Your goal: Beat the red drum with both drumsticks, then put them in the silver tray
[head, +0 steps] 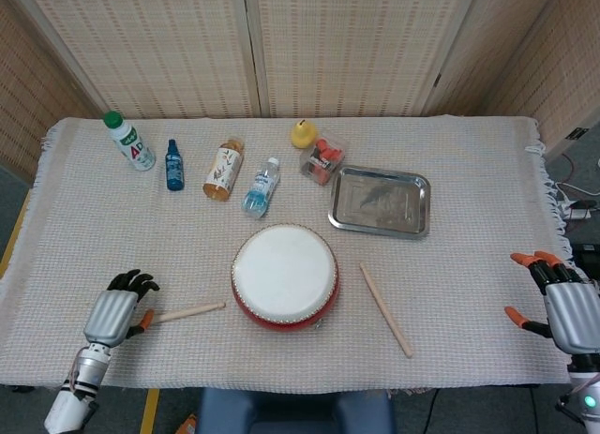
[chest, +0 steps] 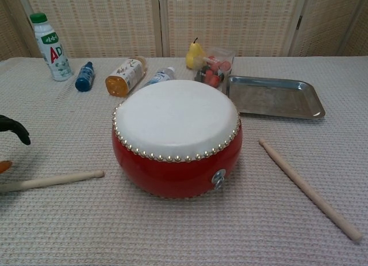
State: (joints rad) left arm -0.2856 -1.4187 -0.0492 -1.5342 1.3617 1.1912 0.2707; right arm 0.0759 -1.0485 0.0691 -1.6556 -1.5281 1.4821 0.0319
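Note:
The red drum (head: pixel 285 277) (chest: pixel 177 138) with its white skin stands at the table's front middle. One wooden drumstick (head: pixel 186 313) (chest: pixel 53 180) lies left of it, another drumstick (head: pixel 385 309) (chest: pixel 309 189) lies to its right. My left hand (head: pixel 116 309) (chest: pixel 11 131) hovers at the left stick's outer end with fingers apart, and I cannot see it touching the stick. My right hand (head: pixel 558 301) is off the table's right edge, open and holding nothing. The silver tray (head: pixel 345 217) (chest: pixel 253 108) lies empty behind the drum on the right.
Along the back stand a white green-capped bottle (head: pixel 128 141), a small blue bottle (head: pixel 173 165), an orange-capped bottle lying down (head: pixel 223 171), a water bottle (head: pixel 262 187), a yellow pear (head: pixel 302 133) and a clear box of red items (head: pixel 322 161).

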